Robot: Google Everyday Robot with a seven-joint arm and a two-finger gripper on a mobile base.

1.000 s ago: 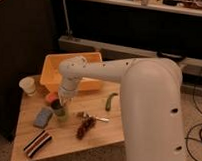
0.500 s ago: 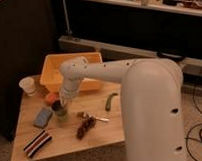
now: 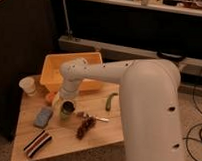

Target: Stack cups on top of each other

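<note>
A small round cup point(image 3: 67, 111) stands on the wooden table point(image 3: 67, 146), left of centre. It looks dark at the top and pale green at the sides. I cannot tell whether it is one cup or two nested. My gripper point(image 3: 67, 101) is directly above it, at the end of the white arm point(image 3: 110, 73). The small orange ball point(image 3: 50, 97) lies just left of the gripper.
A yellow bin point(image 3: 70, 68) stands at the back of the table. A white paper cup point(image 3: 28, 85) is at the far left. A flat blue sponge point(image 3: 43, 116), a striped block point(image 3: 36, 143), dark grapes point(image 3: 85, 127) and a green pepper point(image 3: 110, 101) lie around.
</note>
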